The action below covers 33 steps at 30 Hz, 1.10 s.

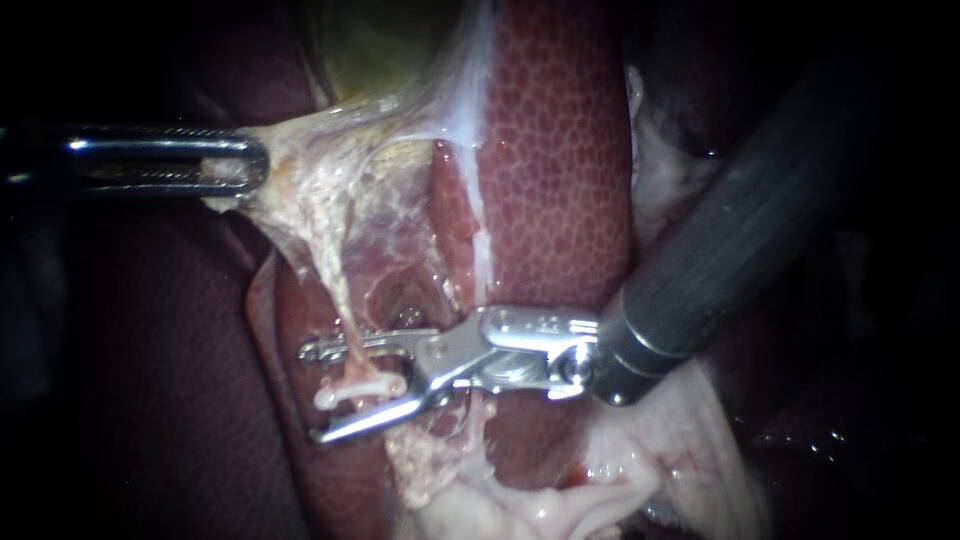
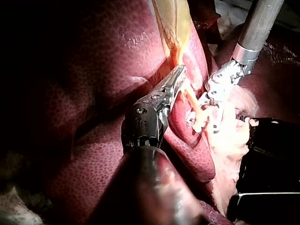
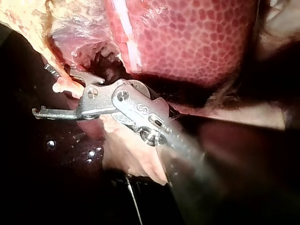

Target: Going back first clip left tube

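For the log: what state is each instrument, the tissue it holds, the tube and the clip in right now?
left instrument: pincer shut on pale tissue.
pale tissue: pulled taut toward the left instrument.
right instrument: pincer open, straddling the clip.
clip: closed across the tube, lying between the open jaws.
tube: stretched, uncut, one clip on it.
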Each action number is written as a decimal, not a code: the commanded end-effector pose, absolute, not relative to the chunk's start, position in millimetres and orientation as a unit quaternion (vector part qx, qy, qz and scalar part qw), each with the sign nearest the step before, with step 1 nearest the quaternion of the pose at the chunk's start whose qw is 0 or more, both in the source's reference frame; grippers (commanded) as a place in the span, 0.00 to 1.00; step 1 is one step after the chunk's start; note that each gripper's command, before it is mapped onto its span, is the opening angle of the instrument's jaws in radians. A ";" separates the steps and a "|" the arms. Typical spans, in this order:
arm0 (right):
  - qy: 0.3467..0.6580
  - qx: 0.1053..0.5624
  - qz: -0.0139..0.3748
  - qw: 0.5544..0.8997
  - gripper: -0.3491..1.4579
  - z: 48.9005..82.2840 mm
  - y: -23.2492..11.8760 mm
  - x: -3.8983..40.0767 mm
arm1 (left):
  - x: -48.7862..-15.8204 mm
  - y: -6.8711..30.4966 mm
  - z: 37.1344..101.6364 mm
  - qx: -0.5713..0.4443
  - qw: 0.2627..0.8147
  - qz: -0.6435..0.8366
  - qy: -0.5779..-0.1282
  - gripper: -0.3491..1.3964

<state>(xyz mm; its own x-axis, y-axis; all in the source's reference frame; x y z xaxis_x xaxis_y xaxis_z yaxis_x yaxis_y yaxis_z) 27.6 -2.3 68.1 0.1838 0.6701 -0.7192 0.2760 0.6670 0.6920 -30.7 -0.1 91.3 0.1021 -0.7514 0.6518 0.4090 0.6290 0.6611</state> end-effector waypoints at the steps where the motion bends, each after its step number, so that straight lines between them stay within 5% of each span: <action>1: 0.620 0.384 0.150 0.668 0.52 67.9 -2.0 27.0 | -30.7 -0.1 91.3 0.160 0.725 -0.400 -0.538 0.00; 12: 0.617 0.391 0.165 0.663 0.52 65.8 1.3 19.6 | -30.6 -0.2 91.3 0.160 0.725 -0.400 -0.538 0.00; 33: 0.619 0.333 0.124 0.701 0.52 58.5 6.2 8.0 | -31.0 -0.3 91.5 0.158 0.725 -0.400 -0.538 0.00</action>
